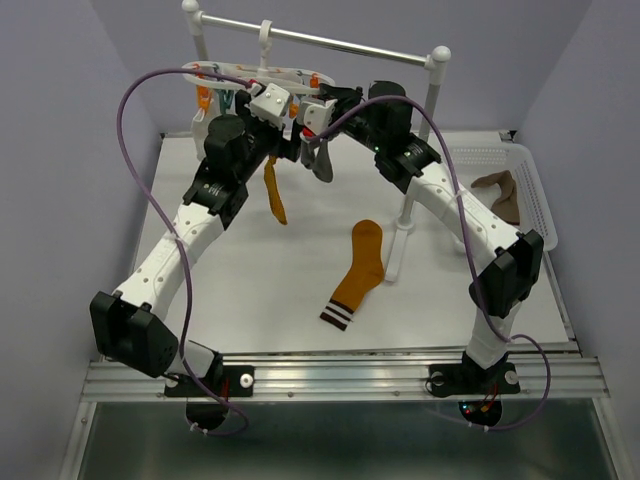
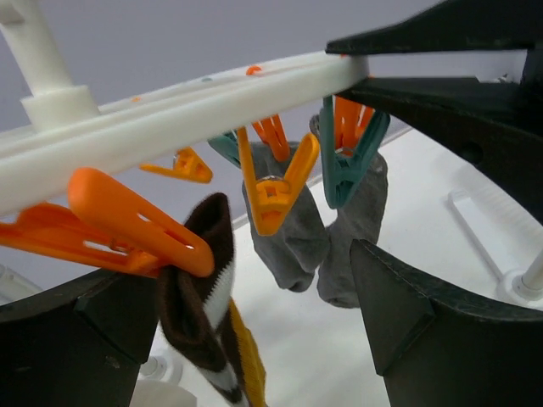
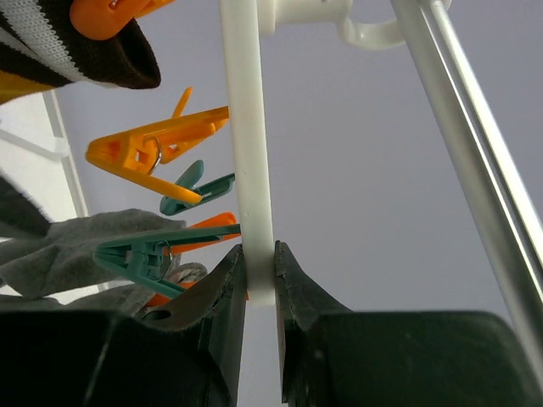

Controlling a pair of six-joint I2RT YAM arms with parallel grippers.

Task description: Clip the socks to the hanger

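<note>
The white hanger [image 1: 255,75] hangs by its hook from the metal rail. My right gripper [image 3: 259,271] is shut on a bar of the hanger's frame [image 3: 250,127]. My left gripper [image 2: 254,339] stands open just below the frame, with the cuff of a mustard sock between its fingers [image 2: 424,322]. Beside its left finger an orange clip [image 2: 136,225] holds this mustard sock with a brown-and-white striped cuff [image 2: 199,297]. Two grey socks [image 2: 293,237] hang from an orange clip and a teal clip [image 2: 344,170] behind. A second mustard sock [image 1: 358,270] lies flat on the table.
The metal rail stand [image 1: 330,40] has a white post [image 1: 405,210] standing on the table right of centre. A white perforated basket [image 1: 540,190] at the right edge holds a brown sock [image 1: 503,190]. Purple cables loop over both arms.
</note>
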